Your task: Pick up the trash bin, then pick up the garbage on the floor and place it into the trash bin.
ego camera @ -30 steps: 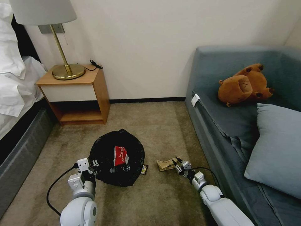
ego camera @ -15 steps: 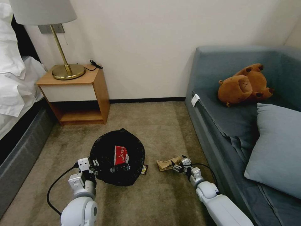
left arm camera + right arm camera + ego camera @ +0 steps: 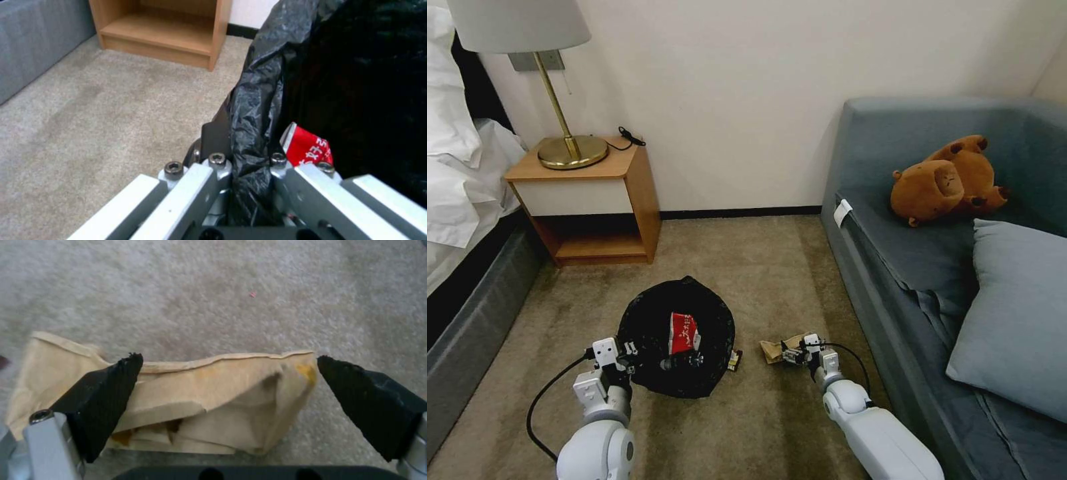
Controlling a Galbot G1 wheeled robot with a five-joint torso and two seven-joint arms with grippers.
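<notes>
A grey-blue sofa (image 3: 934, 267) occupies the right side of the room and carries a pale blue cushion (image 3: 1014, 313) and a brown plush toy (image 3: 947, 180). A bed with white linen (image 3: 460, 167) runs along the left side, and a wooden nightstand (image 3: 594, 200) stands against the wall beside it with a brass lamp (image 3: 570, 150) on top. The beige carpet (image 3: 747, 267) covers the floor between them. The trash bin (image 3: 677, 337), lined with a crinkly black bag that overhangs its rim, sits low in front of the robot, left of centre in the head view. The left claw (image 3: 630, 357) is clamped on the left rim of the trash bin; the left wrist view shows the black bag (image 3: 258, 110) pinched between its two fingers. A red-white snack wrapper (image 3: 684, 331) lies inside the trash bin. A crumpled brown paper bag (image 3: 777, 350) lies on the carpet to the right of the trash bin, near the sofa base. The right claw (image 3: 792, 353) is down at this paper bag with its jaws apart; in the right wrist view the black fingertips (image 3: 111, 386) straddle the paper bag (image 3: 200, 400), one over its left part and one just off its right edge. A small flat dark wrapper (image 3: 734, 360) lies on the carpet, touching the right side of the trash bin.
</notes>
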